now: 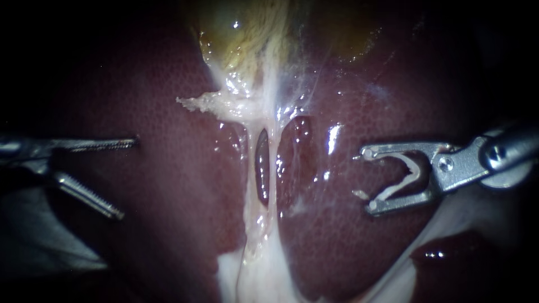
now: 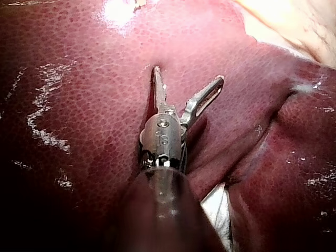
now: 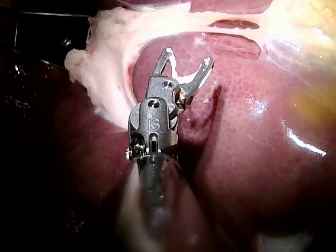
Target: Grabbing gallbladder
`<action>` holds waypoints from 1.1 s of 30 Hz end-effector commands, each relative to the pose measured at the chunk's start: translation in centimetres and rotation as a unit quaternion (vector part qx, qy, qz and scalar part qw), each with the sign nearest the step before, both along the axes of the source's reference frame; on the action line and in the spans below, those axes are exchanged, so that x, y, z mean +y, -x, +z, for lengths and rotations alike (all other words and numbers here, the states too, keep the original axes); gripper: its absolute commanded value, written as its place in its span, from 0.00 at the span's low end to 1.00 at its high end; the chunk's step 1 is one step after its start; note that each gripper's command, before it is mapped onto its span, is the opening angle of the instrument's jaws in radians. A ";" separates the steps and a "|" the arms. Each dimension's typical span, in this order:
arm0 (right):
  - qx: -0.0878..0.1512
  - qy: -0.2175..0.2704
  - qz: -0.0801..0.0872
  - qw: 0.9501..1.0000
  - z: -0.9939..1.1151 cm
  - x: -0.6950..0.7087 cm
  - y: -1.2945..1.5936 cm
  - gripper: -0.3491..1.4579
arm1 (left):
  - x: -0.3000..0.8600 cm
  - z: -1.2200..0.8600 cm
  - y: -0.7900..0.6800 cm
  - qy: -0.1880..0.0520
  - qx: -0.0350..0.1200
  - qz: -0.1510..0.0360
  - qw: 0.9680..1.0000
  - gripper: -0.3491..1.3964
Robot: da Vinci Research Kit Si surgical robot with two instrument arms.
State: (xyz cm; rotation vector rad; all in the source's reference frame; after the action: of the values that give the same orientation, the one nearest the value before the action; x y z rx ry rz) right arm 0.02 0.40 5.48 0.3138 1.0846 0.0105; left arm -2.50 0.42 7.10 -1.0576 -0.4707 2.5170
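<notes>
Left instrument point(image 1: 128, 178) comes in from the left of the endoscope view with its two toothed jaws spread wide and nothing between them. It lies over the dark red liver point(image 1: 337, 241), well apart from the gallbladder point(image 1: 247, 39). Its own wrist view shows the same wide gap, the jaws close over bare liver surface; whether a tip touches cannot be told. Right instrument point(image 1: 366, 180) enters from the right, its jaws also wide open and gripping nothing, though a whitish scrap point(image 1: 405, 178) clings inside them. The gallbladder, yellowish-green and glistening, sits at the top middle of the endoscope view, beyond both instruments. From it two pale strands point(image 1: 273, 160) run down across the liver, with a dark slit-shaped gap between them.
</notes>
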 end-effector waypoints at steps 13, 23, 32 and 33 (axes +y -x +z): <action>0.000 0.000 0.000 1.000 -0.01 0.00 0.00 0.47 | 0.17 -0.34 0.02 -0.011 -0.001 0.001 1.000 0.85; 0.000 0.000 0.000 1.000 -0.01 0.00 0.00 0.47 | 0.53 -0.80 0.30 -0.002 -0.053 -0.051 0.997 0.78; 0.000 0.000 0.000 1.000 0.00 0.00 -0.01 0.47 | 0.84 -1.12 0.69 0.013 -0.095 -0.097 0.991 0.75; 0.000 0.000 0.000 1.000 0.00 0.00 -0.01 0.47 | 0.85 -1.12 0.74 0.014 -0.096 -0.099 0.990 0.75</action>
State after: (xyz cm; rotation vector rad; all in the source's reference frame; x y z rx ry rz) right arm 0.03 0.40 5.48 0.3135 1.0850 0.0103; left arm -3.28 1.29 5.96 -1.3051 -0.3590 2.2599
